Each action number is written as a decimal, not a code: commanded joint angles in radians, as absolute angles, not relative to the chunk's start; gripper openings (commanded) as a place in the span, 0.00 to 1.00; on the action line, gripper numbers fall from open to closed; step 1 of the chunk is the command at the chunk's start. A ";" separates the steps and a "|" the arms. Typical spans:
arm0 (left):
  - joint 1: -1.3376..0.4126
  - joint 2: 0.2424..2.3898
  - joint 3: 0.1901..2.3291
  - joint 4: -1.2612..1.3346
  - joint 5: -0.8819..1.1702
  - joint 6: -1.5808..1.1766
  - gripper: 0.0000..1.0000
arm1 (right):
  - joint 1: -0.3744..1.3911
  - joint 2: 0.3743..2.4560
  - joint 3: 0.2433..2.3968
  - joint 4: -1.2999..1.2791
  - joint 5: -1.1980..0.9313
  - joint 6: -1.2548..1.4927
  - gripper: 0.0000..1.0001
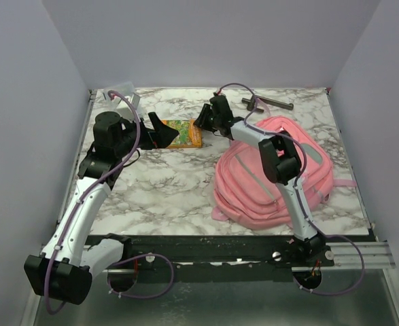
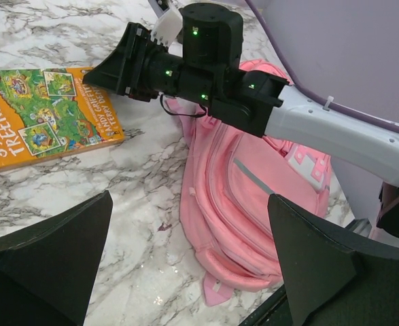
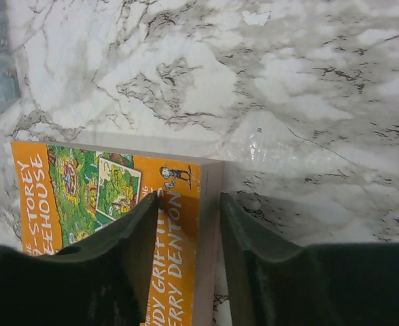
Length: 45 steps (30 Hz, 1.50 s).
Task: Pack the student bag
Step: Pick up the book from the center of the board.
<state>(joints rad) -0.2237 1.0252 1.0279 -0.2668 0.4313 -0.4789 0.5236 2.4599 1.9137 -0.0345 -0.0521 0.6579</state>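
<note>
the right gripper [image 1: 199, 128] reaches to the far middle of the white marbled table [image 1: 158, 187], its fingers at the right edge of a flat orange paperback book with a green picture cover [image 1: 180, 134]. the left gripper [image 1: 162, 132] hovers just left of the same book. the student bag [image 1: 253, 187], a large soft pink fabric backpack, lies flat on the right side, nearer than the book and under the right arm. a dark metal tool [image 1: 268, 103] rests at the far edge.

from the left wrist, that gripper's fingers stand wide apart, holding nothing. the bag sprawls right of the book, and i see no opening in it.

from the right wrist, one finger sits over the cover and the other beside the page edge. whether they pinch it i cannot tell.

nothing looks packed: the book lies on the table, and all the loading is left.
</note>
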 commanded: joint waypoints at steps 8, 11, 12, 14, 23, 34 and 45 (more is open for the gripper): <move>-0.193 1.079 0.996 -0.229 0.472 -0.528 0.98 | 0.541 2.365 1.610 0.178 -0.163 0.718 0.01; -0.153 1.130 0.981 -0.214 0.503 -0.594 0.98 | 0.540 2.260 1.472 0.262 -0.205 0.768 0.00; -0.132 1.154 0.966 -0.195 0.527 -0.632 0.98 | 0.541 2.230 1.434 0.279 -0.215 0.788 0.00; -0.095 1.192 0.930 -0.151 0.560 -0.723 0.97 | 0.545 2.162 1.347 0.319 -0.235 0.833 0.00; -0.050 1.258 0.672 -0.058 0.516 -1.116 0.94 | 0.568 1.977 1.017 0.547 -0.317 1.074 0.00; -0.069 1.328 0.454 0.293 0.554 -1.290 0.95 | 0.569 1.918 0.934 0.732 -0.382 1.343 0.00; -0.123 1.514 0.347 0.803 0.555 -1.496 0.89 | 0.569 1.888 0.905 0.819 -0.379 1.510 0.00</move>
<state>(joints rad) -0.1070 1.4597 0.4175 0.4534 0.5491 -1.3655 0.5682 1.9404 0.9077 0.7319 -0.3603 1.4269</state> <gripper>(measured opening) 0.934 0.014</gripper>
